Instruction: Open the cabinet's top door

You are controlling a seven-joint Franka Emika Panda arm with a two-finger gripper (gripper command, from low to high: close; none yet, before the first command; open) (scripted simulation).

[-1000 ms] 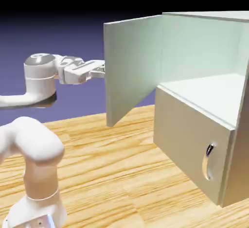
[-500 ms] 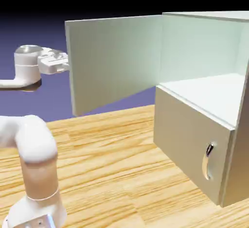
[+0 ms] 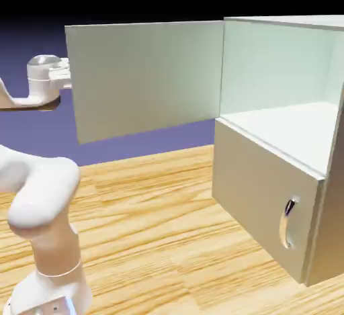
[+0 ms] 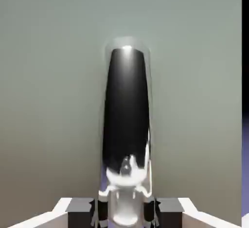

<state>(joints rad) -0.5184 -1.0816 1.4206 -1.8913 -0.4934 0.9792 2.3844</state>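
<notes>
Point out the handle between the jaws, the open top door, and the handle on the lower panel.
Top door's chrome handle [image 4: 125, 110]: hand view, dark middle of its curved bar.
Top door [image 3: 144, 78]: exterior view, middle of its inner face.
Lower panel's chrome handle [image 3: 283, 228]: exterior view, middle of its bar.

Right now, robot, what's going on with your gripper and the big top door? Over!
Gripper shut on the top door's chrome handle. Top door swung wide open. Nothing visible blocking it. Over.
</notes>
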